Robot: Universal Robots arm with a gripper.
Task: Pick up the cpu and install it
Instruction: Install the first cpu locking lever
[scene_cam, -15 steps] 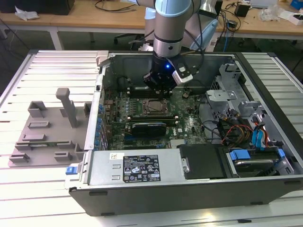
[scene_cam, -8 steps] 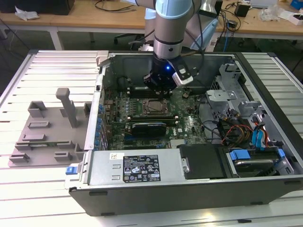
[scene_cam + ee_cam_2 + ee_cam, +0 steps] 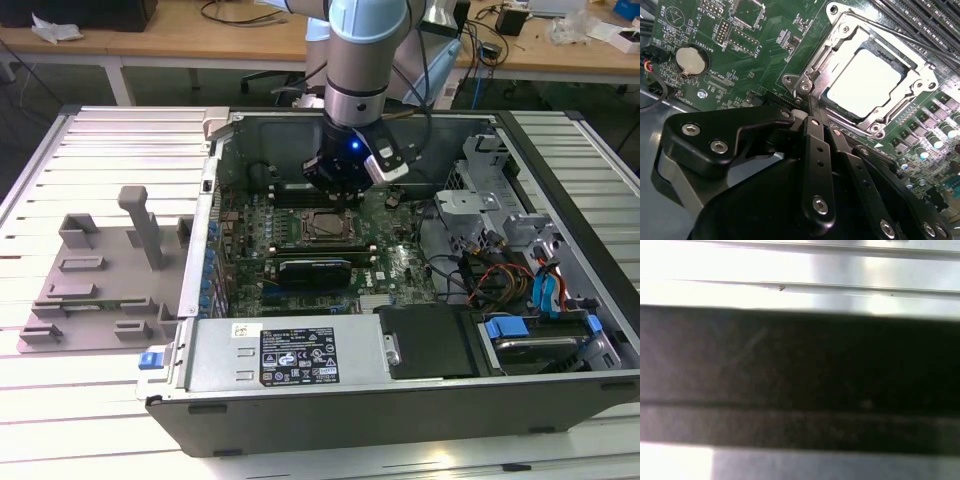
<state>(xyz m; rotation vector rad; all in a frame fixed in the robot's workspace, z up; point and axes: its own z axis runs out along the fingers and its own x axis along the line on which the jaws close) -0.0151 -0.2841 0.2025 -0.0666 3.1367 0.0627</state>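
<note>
In the exterior view, the pale blue and silver robot arm [image 3: 365,50] reaches down into the open dark grey computer case [image 3: 400,390], which lies on its side on a bench of pale ribbed metal slats [image 3: 100,140]. The black gripper [image 3: 335,185], with a small blue light lit above it, hangs low over the green motherboard [image 3: 395,260], just behind the square metal-framed processor socket [image 3: 322,228]. On the exterior view's left, a large grey plastic tray with upright posts [image 3: 100,285] rests on the bench beside the case, and a second, wooden bench [image 3: 180,35] stands behind. Inside the case, on the exterior view's right, are bundled coloured cables [image 3: 500,275] and blue plastic drive clips [image 3: 550,290]. In the second wrist view, the small flat square cpu with its pale silvery metal top [image 3: 865,82] sits inside the socket [image 3: 810,65], with the silver load frame lying around its edges. The gripper [image 3: 812,107] has its black jaws pressed together with nothing between them, their tips at the corner of the socket frame, beside the cpu and not on it. A round silver coin battery [image 3: 691,60] sits on the board well apart from the socket. In the first wrist view, a broad dark band [image 3: 800,375] crosses a bright blurred surface; what it is cannot be told.
</note>
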